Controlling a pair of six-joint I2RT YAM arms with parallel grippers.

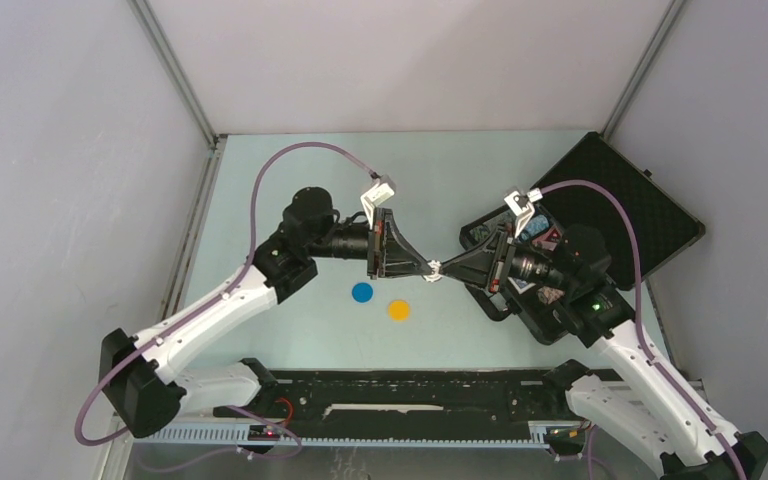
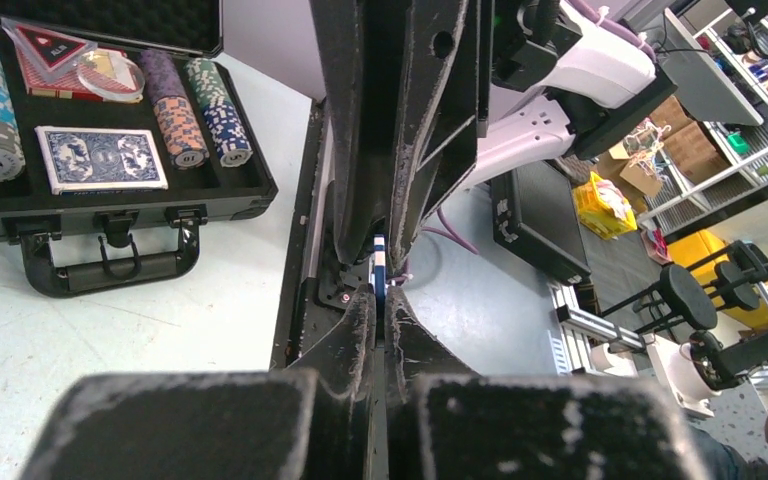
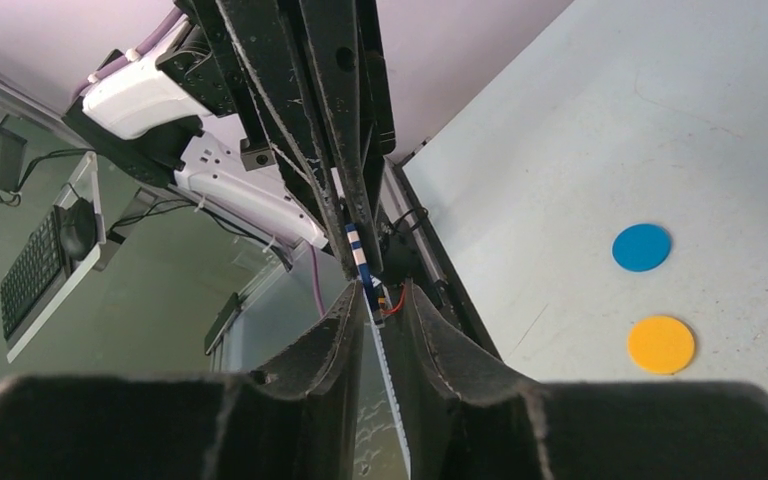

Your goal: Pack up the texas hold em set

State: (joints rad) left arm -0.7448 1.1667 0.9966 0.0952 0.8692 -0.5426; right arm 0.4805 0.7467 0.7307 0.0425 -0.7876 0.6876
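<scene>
The black case (image 2: 220, 200) sat open on the desk (image 1: 460, 170) with its lid swung back, so I'll place everything else off that.

Inside the case there were rows of poker chips (image 2: 205, 100) lying on their sides. A blue-backed card deck (image 2: 100, 158) was in the slot beside them, on the handle side. A red triangular marker (image 2: 45, 45) and a clear disc (image 2: 108, 72) sat next to each other in the slot nearer the lid. The handle (image 2: 110, 265) stuck out on the side opposite the lid.

From overhead, the two arms met tip to tip just left of the case, up off the desk, and the right arm reached across the case's bottom half to get there. The left fingers (image 2: 355, 320) were clamped together on a blue-and-white chip (image 3: 357, 250), held edge-on. The right fingers (image 3: 345, 320) were apart, one on each side of the chip's free edge, with a clear gap between them. Honestly couldn't tell whether either one was touching the chip.

The blue disc (image 1: 362, 292) and the yellow disc (image 1: 398, 310) lay flat on the desk, further left of the case than the chip. They were close to each other but not touching, and the yellow one was nearer the case.
</scene>
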